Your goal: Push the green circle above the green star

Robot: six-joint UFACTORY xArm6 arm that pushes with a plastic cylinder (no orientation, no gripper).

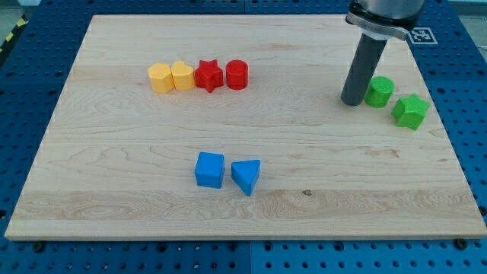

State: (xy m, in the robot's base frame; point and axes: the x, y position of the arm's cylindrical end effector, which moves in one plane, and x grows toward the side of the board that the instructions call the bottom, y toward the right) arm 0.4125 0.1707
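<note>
**Tip parked beside the green circle**

Pale wooden surface (251, 221) lay on a blue perforated bench, carrying eight small blocks. Nearest the view's bottom sat a blue cube (209, 169) and, just to its right, a blue triangle (246, 176), close but apart. Farther up, toward the view's left, a row ran left to right: yellow hexagon (160, 78), yellow pentagon-like block (182, 76), red star (208, 75) and red cylinder (237, 74), packed side by side. At the view's right, the green star (410, 111) stood just below and right of the green circle (379, 91). My tip (352, 101) rested immediately left of the green circle, touching or nearly so. No fingers existed on this rod, so no opening could be told.
</note>
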